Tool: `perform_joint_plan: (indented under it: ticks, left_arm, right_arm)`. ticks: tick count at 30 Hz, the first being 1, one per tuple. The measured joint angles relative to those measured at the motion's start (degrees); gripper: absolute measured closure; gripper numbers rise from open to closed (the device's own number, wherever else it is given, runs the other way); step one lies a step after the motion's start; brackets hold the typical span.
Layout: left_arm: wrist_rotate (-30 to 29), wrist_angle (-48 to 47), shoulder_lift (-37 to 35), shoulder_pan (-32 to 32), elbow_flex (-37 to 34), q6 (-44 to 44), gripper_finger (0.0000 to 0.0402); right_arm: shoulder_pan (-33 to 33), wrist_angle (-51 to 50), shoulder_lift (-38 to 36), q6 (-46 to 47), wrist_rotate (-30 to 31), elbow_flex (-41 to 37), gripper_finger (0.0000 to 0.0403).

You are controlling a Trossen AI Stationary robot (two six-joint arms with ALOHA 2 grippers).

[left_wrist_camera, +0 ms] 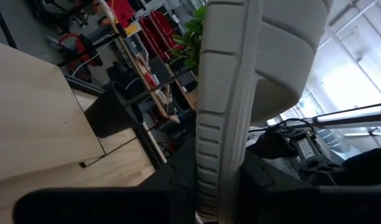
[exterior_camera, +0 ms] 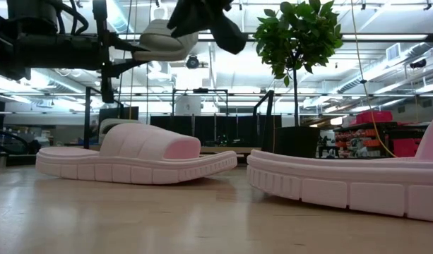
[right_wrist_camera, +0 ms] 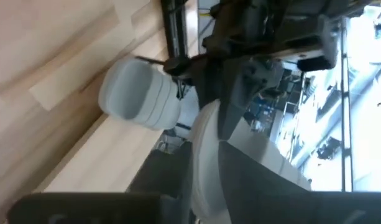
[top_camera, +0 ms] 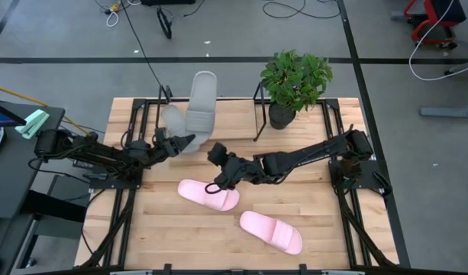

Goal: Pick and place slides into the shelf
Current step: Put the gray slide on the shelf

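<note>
A grey slide (top_camera: 201, 99) hangs in the air over the table's far side, seen above the table in the low view (exterior_camera: 159, 39). My left gripper (top_camera: 182, 143) reaches in from the left and is shut on its near end. My right gripper (top_camera: 211, 155) comes from the right to that same end. A second grey slide (top_camera: 171, 118) lies by the shelf's left end frame (top_camera: 165, 95); its ribbed strap (right_wrist_camera: 140, 93) shows in the right wrist view. Two pink slides (top_camera: 209, 195) (top_camera: 272, 231) lie sole-down on the table. My left gripper (left_wrist_camera: 218, 202) pinches the grey slide's sole near its near end (left_wrist_camera: 218, 162), one finger on each face, coming level from the table's left. The slide is lifted clear and stretches away toward the far edge. My right gripper (right_wrist_camera: 206, 190) is still short of the grey slide, with nothing between its two fingers, coming from the table's right. A small gap shows between its fingers and the slide.
A green plant in a black pot (top_camera: 295, 80) stands at the far right by the shelf's right end frame (top_camera: 258, 114). The nearer pink slide (exterior_camera: 350, 183) fills the low view's right. A black cable loop (top_camera: 213, 187) hangs under the right arm over the other pink slide (exterior_camera: 131, 155).
</note>
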Motion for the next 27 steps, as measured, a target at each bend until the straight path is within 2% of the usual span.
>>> perform_joint_plan:
  ticks: [6,10,13,16,19,22,27]
  left_arm:
    - [0.1,1.8,0.0,-0.1,0.0,-0.5,0.0357]
    - [0.2,3.3,0.0,-1.1,0.0,-1.0,0.0358]
    - [0.2,3.1,0.0,-2.0,0.5,-1.9,0.0340]
    - [0.2,2.8,0.0,-2.8,2.0,-1.1,0.0331]
    - [0.2,2.9,0.0,-3.3,4.3,1.7,0.0343]
    - [0.1,2.1,0.0,-3.7,6.1,4.2,0.0358]
    - [0.3,-1.3,0.0,-4.3,7.5,5.5,0.0355]
  right_arm:
    - [-1.0,0.3,0.1,2.3,0.3,0.0,0.0246]
    - [-2.1,1.3,0.1,-2.8,0.4,0.0,0.0204]
    - [-3.2,5.5,0.2,-5.4,0.4,0.0,0.0185]
    - [-4.1,8.6,0.2,-8.3,-0.9,0.0,0.0181]
    - [-4.7,8.2,0.2,-9.4,-2.3,0.0,0.0188]
    - [-4.7,8.1,0.2,-9.5,-2.0,0.0,0.0199]
    - [-4.7,10.3,0.2,-9.8,-1.8,0.0,0.0225]
